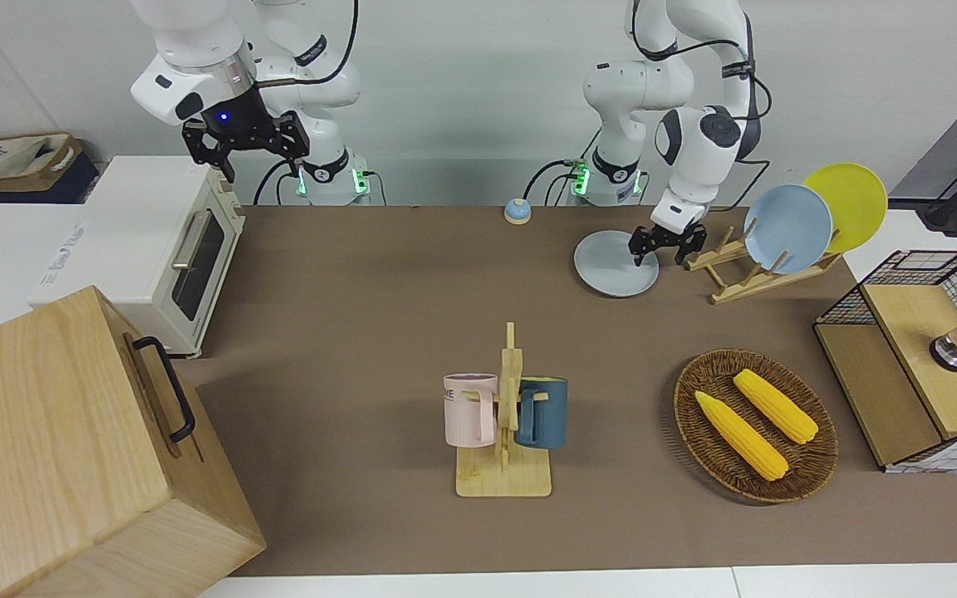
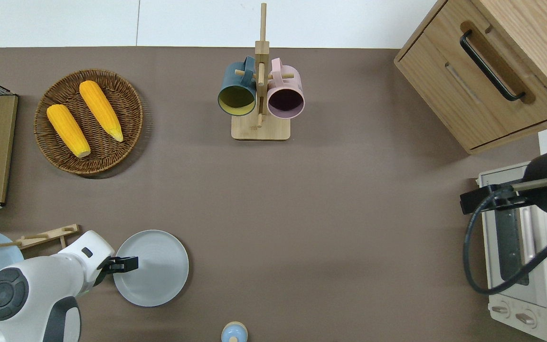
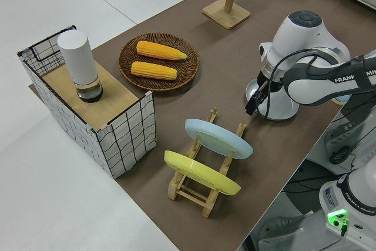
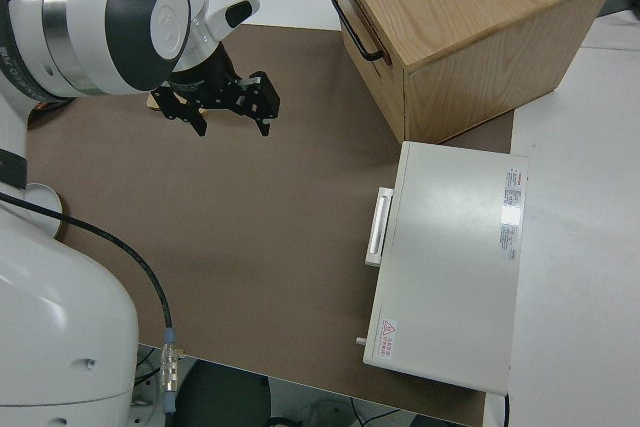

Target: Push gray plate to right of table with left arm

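The gray plate (image 1: 611,267) lies flat on the brown table (image 1: 379,291) near the robots, toward the left arm's end; it also shows in the overhead view (image 2: 155,268). My left gripper (image 1: 660,247) is open and low at the plate's edge that faces the dish rack; the overhead view shows the left gripper (image 2: 125,264) reaching just over the rim. In the left side view the left gripper (image 3: 254,101) and wrist hide most of the plate (image 3: 281,111). My right gripper (image 1: 244,139) is parked and open.
A wooden dish rack (image 1: 736,270) with a sky-blue plate (image 1: 787,228) and a yellow plate (image 1: 851,203) stands beside the left gripper. A corn basket (image 1: 757,425), mug rack (image 1: 505,415), small bell (image 1: 517,211), toaster oven (image 1: 159,249) and wooden cabinet (image 1: 71,448) also stand on the table.
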### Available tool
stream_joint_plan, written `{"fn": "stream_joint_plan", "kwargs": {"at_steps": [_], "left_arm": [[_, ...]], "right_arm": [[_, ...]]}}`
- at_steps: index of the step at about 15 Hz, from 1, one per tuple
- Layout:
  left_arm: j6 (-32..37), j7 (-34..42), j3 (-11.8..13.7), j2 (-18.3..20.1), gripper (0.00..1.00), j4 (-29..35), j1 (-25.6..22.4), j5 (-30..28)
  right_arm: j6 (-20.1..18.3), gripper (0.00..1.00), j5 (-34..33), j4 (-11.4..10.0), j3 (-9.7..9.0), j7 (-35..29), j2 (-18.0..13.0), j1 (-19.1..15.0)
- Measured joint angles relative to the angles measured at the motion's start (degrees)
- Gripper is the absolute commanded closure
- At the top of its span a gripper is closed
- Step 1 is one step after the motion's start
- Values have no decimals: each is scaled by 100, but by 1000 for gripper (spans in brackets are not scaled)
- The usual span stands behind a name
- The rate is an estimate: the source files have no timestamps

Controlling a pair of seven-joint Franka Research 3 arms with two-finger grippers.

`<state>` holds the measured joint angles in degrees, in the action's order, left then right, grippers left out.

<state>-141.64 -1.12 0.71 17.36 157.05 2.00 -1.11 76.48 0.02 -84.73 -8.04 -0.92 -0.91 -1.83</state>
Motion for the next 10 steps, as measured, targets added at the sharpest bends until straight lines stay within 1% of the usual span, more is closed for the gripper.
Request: {"fn": "stream_joint_plan", "kwargs": {"at_steps": [3,10], "left_arm": [[-75,3,0,-106,5,10,0,0],[-120,13,0,-142,5,79,0,0]], "right_arm": [[0,17,0,0,0,0,0,0],[0,17,0,0,0,0,0,0]]}}
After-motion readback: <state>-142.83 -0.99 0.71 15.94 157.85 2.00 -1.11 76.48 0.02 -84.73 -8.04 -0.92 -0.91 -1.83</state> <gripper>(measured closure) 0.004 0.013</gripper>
